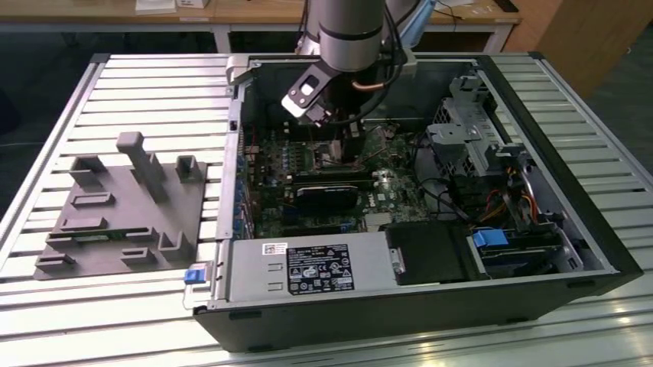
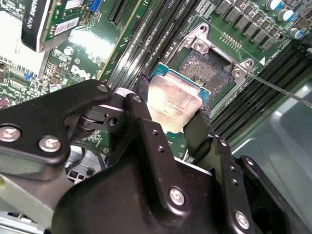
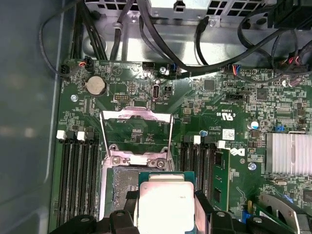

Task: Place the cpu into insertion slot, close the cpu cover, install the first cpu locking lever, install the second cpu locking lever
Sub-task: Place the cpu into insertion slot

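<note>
a slatted metal table (image 1: 143, 84) carries an open computer case (image 1: 597, 252) lying on its side, with a grey moulded fixture (image 1: 122, 206) well apart from it on the exterior view's left. the arm (image 1: 347, 30) reaches down into the case over the green circuit board (image 3: 234, 126). in the second wrist view the gripper (image 2: 173, 100) has its two black fingers (image 2: 141, 105) closed against opposite edges of the cpu (image 2: 175, 105) and holds it flat between them. the cpu is a small square chip with a dull silvery-beige metal top, smudged and slightly uneven in tone, rounded at the corners and set on a thin green-blue base that shows as a narrow border. it sits at the near edge of the insertion slot (image 2: 204, 68), partly overlapping it and not seated; whether it touches the rim cannot be told. the slot is a dark grainy square inside a silver rim. in the first wrist view the cpu cover (image 3: 135, 115), a thin silver frame with a wide window, is swung open beyond the slot. rows of black memory slots (image 3: 80, 165) flank the slot.
</note>
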Tool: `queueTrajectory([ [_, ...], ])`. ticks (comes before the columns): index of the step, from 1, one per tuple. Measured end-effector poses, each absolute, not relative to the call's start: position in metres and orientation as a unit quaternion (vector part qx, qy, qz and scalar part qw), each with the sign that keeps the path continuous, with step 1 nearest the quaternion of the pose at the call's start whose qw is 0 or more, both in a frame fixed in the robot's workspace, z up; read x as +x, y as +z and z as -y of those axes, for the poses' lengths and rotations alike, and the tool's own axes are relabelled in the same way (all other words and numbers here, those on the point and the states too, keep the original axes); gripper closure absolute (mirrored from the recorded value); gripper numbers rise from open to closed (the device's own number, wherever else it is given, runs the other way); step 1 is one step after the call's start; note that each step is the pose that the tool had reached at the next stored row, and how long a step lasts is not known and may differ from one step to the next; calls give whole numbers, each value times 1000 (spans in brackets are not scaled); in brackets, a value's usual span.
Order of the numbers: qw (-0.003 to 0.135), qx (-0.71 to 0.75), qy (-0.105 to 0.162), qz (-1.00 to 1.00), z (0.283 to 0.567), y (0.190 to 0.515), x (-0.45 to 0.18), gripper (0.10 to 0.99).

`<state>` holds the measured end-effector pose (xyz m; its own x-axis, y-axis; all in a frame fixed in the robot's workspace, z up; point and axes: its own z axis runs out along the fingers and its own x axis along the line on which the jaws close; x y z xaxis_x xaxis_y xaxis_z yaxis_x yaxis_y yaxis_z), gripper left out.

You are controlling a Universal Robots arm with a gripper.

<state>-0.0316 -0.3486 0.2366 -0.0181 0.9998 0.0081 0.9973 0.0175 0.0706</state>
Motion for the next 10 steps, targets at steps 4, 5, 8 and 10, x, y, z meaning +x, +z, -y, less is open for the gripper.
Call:
queueTrajectory([
  [4,23,705,27,-708,346,234,-32,545],
  [5,23,706,27,-707,345,233,-32,545],
  [8,23,710,27,-704,343,231,-32,545],
  [10,23,711,27,-703,340,230,-32,545],
])
